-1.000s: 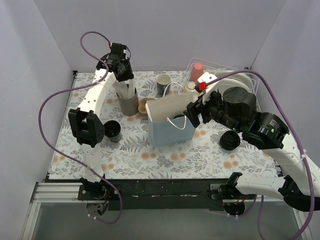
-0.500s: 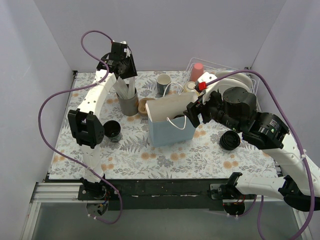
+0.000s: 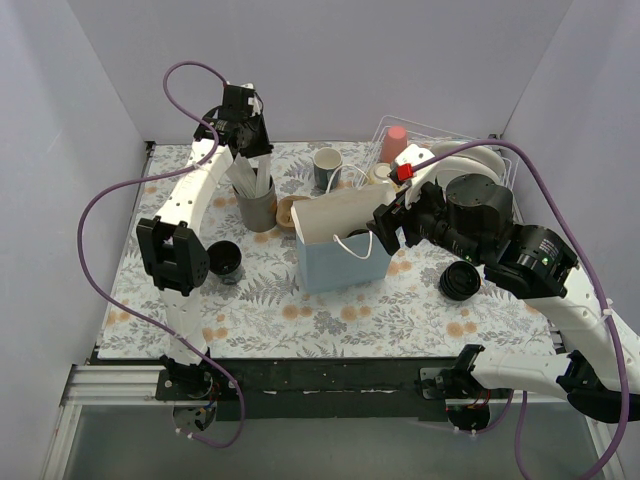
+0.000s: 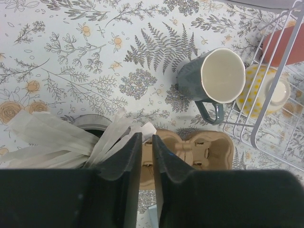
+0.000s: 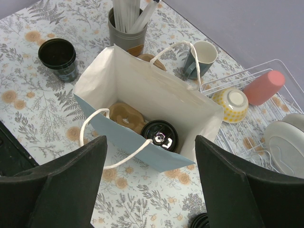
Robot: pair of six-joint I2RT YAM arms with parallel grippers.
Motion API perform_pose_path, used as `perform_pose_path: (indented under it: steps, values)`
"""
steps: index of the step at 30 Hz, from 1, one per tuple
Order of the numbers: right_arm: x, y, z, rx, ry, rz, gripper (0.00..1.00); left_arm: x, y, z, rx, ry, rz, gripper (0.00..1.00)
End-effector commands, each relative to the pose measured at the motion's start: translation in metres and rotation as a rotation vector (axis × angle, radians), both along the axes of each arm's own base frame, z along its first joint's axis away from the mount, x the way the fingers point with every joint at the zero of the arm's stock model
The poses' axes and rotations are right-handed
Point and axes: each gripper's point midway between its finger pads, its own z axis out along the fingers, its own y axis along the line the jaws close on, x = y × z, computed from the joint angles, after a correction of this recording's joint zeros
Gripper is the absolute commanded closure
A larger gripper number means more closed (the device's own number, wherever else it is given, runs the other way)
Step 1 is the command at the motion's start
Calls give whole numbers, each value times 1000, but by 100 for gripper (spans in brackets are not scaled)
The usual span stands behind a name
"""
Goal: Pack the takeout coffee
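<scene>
Floral tabletop (image 3: 260, 310) carries a blue paper bag (image 5: 142, 85), standing open. The right gripper (image 5: 151, 142) hangs above it, spread wide. The left gripper (image 4: 147, 140) is pressed nearly together, closing on one of the straws (image 4: 52, 137). One black lidded cup (image 5: 159, 135) sits upright on the bag's floor. A second black cup (image 5: 58, 57) stands on the tabletop, left of the bag.

We see the left claw (image 3: 247, 140) poised above the grey cup of straws (image 3: 257, 205) at the far left of the desk (image 3: 260, 310). The right claw (image 3: 385, 228) hangs at the right rim of the blue paper bag (image 3: 335, 262). The left black cup (image 3: 226, 258) stands left of the bag, and the right black cup (image 3: 460, 282) is on the bag's other side.
</scene>
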Motion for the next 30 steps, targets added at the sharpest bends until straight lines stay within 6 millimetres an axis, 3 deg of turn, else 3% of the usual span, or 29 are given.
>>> perform_pose_path:
  steps: [1, 3, 10, 17, 24, 30]
  values:
    - [-1, -4, 12, 32, -29, -9, 18, 2, -3, 19, -1, -53, -20, 91]
    - [-1, -5, 12, 28, -28, -8, 18, 1, -4, 22, -7, -59, -24, 100]
    - [-1, -7, 14, 24, -35, -14, 18, -16, 0, 47, -10, -78, -17, 100]
    - [-1, -8, 15, 19, -42, -13, 18, -34, 10, 87, 7, -153, -20, 100]
    - [1, -7, 25, 51, -43, -29, 18, -58, 16, 135, -20, -241, -24, 100]
    - [-1, -6, 29, 90, -27, -35, 18, -97, 11, 192, -98, -356, -100, 100]
